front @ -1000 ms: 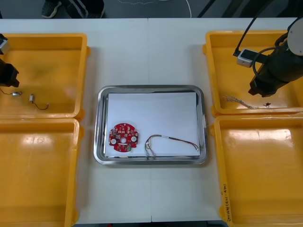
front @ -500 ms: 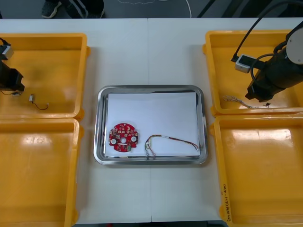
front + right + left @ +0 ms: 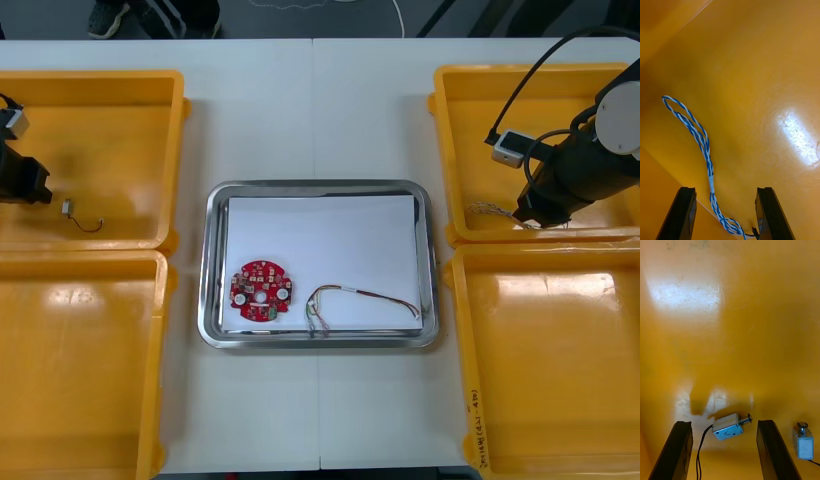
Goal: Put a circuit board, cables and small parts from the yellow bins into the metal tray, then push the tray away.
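4 yellow bins (image 3: 540,380) on a light table (image 3: 320,110), 2 per side, with a metal tray (image 3: 212,262) between them, white inside. Right arm reaches over the far-right bin (image 3: 470,90), low by its near wall. Left arm sits at the table's left edge over the far-left bin (image 3: 110,78). Right gripper (image 3: 726,189) is spread wide and holds nothing. Left gripper (image 3: 724,422) is also spread wide and grips nothing. In the tray, a round red circuit board (image 3: 261,291) lies near the front-left corner. A red and yellow cable (image 3: 360,300) lies just beside it along the front edge, apart from the board. A twisted blue and white cable (image 3: 696,131) lies on the far-right bin floor. Its tail runs between the 2 right fingers and touches neither, and its loop lies out past the tips. 2 small metal parts lie in the far-left bin. 1 small metal part (image 3: 727,428) is tilted between the left fingertips, clear of both, with a thin black wire (image 3: 702,450) trailing off it. The second part (image 3: 804,442) stands outside the fingers, just past 1 of them.
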